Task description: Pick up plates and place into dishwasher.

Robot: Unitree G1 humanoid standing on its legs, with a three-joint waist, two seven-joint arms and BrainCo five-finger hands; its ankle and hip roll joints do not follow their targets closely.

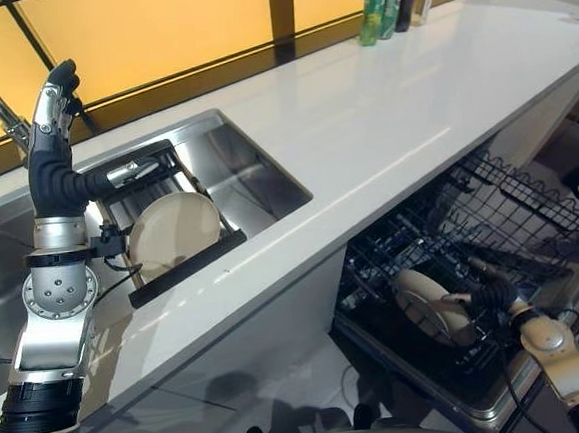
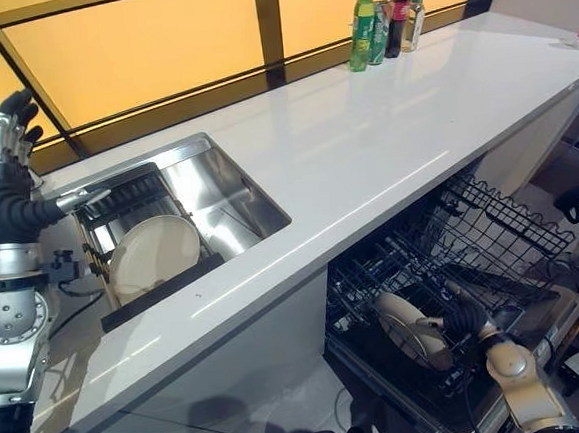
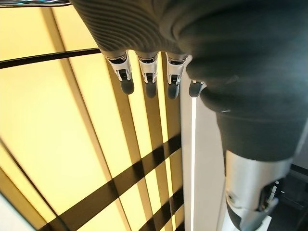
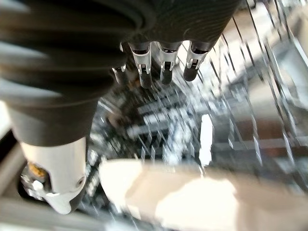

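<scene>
At the lower right of the frame the right hand (image 1: 481, 292) is down in the dishwasher rack (image 1: 490, 221) beside a plate (image 1: 424, 306); I cannot tell whether its fingers are clamped on it. At left, the left hand (image 1: 55, 105) is raised, fingers loosely straight, holding nothing. Another plate (image 1: 174, 234) leans in the sink (image 1: 255, 164) rack. My worry: the plate could miss the prongs and tip over.
</scene>
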